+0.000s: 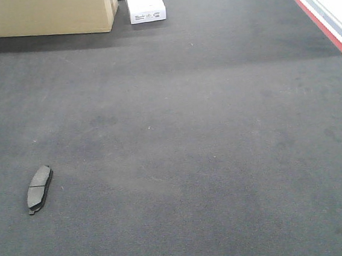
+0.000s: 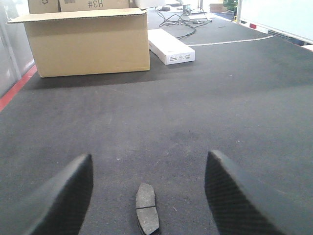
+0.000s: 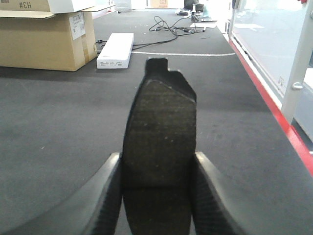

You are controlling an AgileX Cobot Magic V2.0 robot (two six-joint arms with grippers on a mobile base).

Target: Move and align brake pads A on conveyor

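Right wrist-mounted view: the right gripper (image 3: 156,161) pinches a brake pad (image 3: 161,112) upright by its edges over the conveyor (image 3: 58,127). Held only near its middle, it may twist or slip and land askew. The left gripper (image 2: 149,159) hangs spread over a second pad (image 2: 146,208) lying flat on the conveyor; closing off-centre could knock that one crooked.

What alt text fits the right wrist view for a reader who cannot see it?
A dark brake pad fills the centre, clamped on both sides by the jaws of the right gripper. Beneath lies the charcoal conveyor with a red strip on the right; a cardboard box and a white box sit at the far end.
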